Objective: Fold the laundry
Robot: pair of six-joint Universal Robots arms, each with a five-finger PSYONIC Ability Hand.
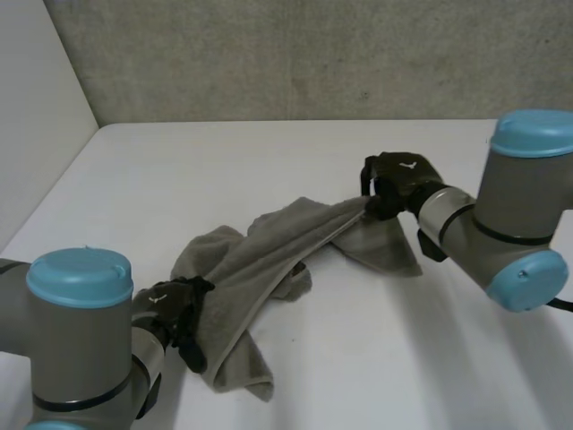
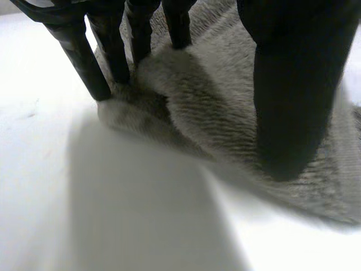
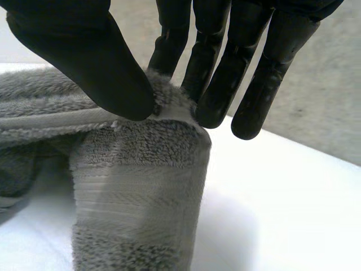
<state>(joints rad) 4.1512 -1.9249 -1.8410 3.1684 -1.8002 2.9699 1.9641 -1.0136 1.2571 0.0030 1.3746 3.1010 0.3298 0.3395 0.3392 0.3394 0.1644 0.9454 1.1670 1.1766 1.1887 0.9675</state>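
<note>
A grey towel (image 1: 260,260) lies crumpled on the white table (image 1: 224,161), stretched from front left to the right. My right hand (image 1: 398,184) holds its far right corner slightly raised. In the right wrist view the thumb (image 3: 84,51) and fingers (image 3: 220,73) pinch the towel's hemmed corner (image 3: 141,192), which hangs below them. My left hand (image 1: 179,318) rests on the towel's near left edge. In the left wrist view its fingers (image 2: 84,62) stand nearly straight with tips on the cloth's edge (image 2: 214,101). The thumb (image 2: 293,101) presses the cloth apart from them.
A grey wall (image 1: 313,54) runs along the table's far edge and a pale wall (image 1: 36,116) stands at the left. Bare tabletop (image 1: 376,358) lies in front of the towel, between the two arms.
</note>
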